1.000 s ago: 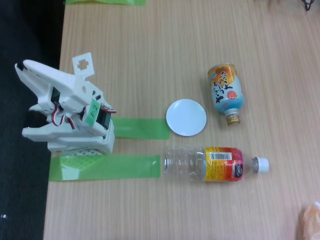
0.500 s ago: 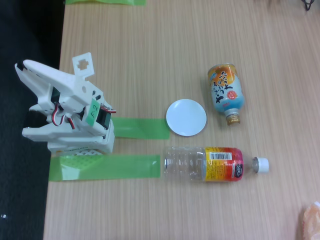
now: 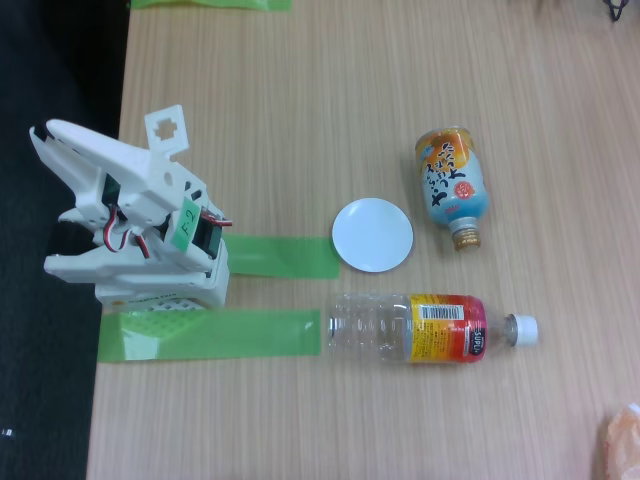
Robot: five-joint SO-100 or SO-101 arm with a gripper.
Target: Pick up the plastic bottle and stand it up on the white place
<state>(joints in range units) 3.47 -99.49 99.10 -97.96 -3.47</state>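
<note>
Fixed view, looking straight down: the white arm (image 3: 135,225) is sitting folded up at the left edge of the bench (image 3: 300,80), and its gripper (image 3: 50,200) is hanging out past that edge over the dark floor, though whether its fingers are apart or together I cannot tell from up here. Two green tape strips (image 3: 210,333) are running rightward from the arm's base. Toward the bench's middle, the white place (image 3: 372,235) is lying bare at the end of the upper strip. Just nearer the bottom edge, the plastic bottle (image 3: 420,327) is lying flat on its side, white cap pointing right. Toward the right edge, a squat orange-and-blue bottle (image 3: 453,183) is lying too, capped.
</note>
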